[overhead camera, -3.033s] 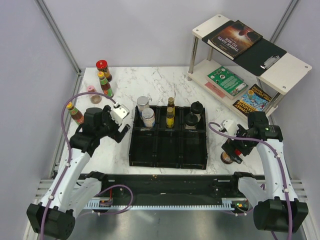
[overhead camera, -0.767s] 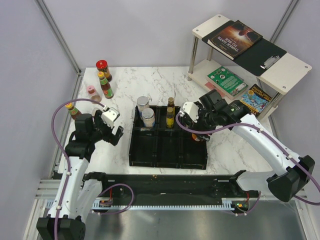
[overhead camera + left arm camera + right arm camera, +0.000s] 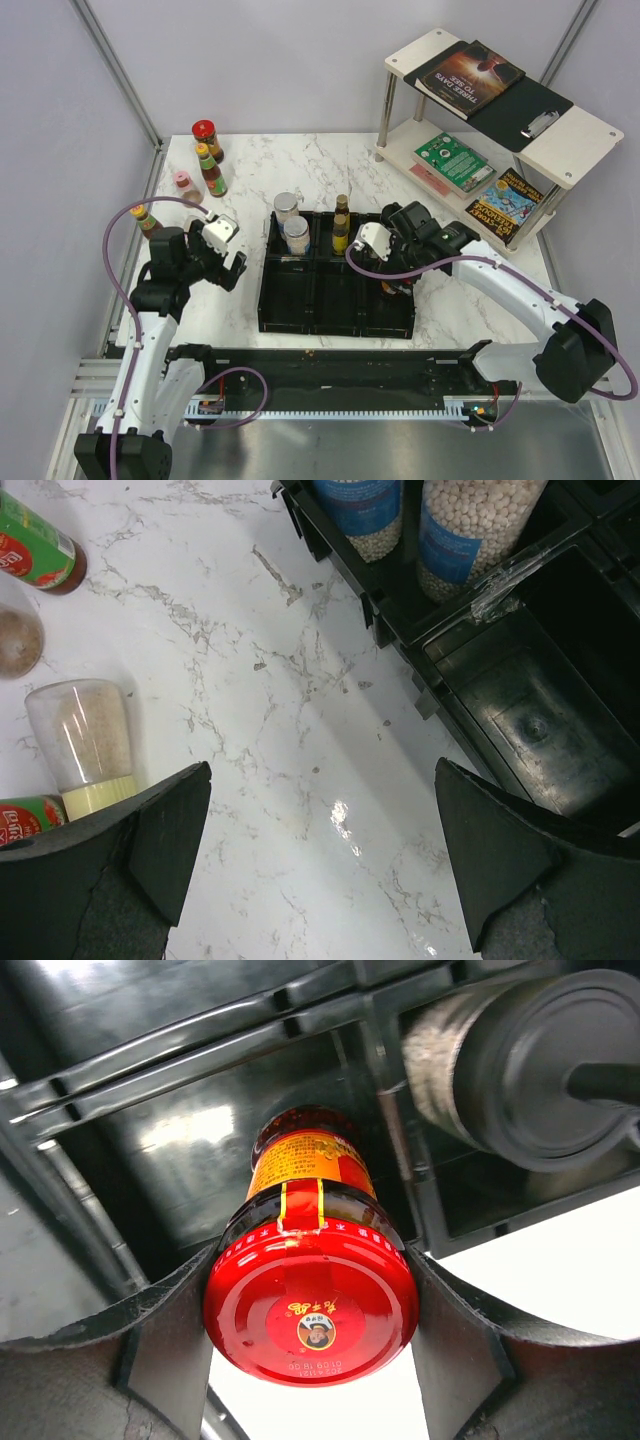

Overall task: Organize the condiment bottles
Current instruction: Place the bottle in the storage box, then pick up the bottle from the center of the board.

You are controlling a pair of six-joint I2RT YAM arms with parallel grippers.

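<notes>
The right gripper (image 3: pixel 310 1315) is clamping its two fingers (image 3: pixel 455 1350) on the lid of a red-capped jar (image 3: pixel 310 1260), one finger on each side. The jar is hanging below the fingers over a compartment in the right column of the black tray (image 3: pixel 262 300). I cannot tell if its bottom is touching the tray floor. In the next compartment a dark-lidded jar (image 3: pixel 540 1070) is standing.

The left gripper (image 3: pixel 315 870) is spreading its jaws wide and is grasping nothing. It is hovering over the marble table (image 3: pixel 300 165), just left of the tray.

Two clear jars (image 3: pixel 297 235) with white beads are standing at the back left corner of the tray, and two slim bottles are standing in the back middle compartment.

On the left part of the table, well apart from the tray, another red-capped jar (image 3: pixel 204 133), a yellow-capped bottle (image 3: pixel 210 170), a pink-lidded shaker (image 3: pixel 183 182) and a second yellow-capped bottle (image 3: pixel 146 220) are waiting.
</notes>
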